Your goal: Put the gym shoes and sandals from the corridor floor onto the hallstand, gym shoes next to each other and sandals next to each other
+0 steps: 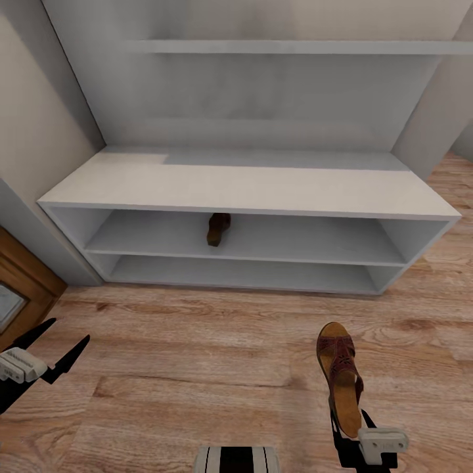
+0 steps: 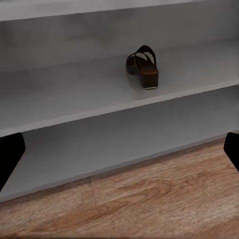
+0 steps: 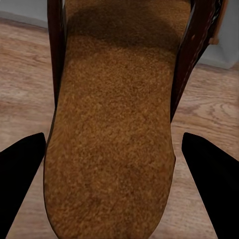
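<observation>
I see the hallstand (image 1: pixel 249 190) in front of me, white and wide, with two low shelves under its flat top. One sandal (image 1: pixel 217 228) sits on the upper of the two shelves, near the middle. In my left wrist view that same sandal (image 2: pixel 143 67) rests on the shelf with its heel end toward the camera.

The other sandal (image 1: pixel 341 378) is down near my right gripper (image 1: pixel 368 440), over the corridor floor (image 1: pixel 184 368). Its toe points to the hallstand and its heel end is by the gripper. In my right wrist view the tan footbed of this sandal (image 3: pixel 114 139) lies right between the two black fingers (image 3: pixel 22 174), one on each side of it. The fingers stand wide, and there is a gap of floor between the right tip and the sandal's edge, but none at the left tip. The heel end is hidden low in that view, so I cannot tell if the gripper has hold of it there.

My left gripper (image 1: pixel 46 358) hangs over the floor on the left, well apart from both sandals. Its two dark fingers are spread open and hold nothing
</observation>
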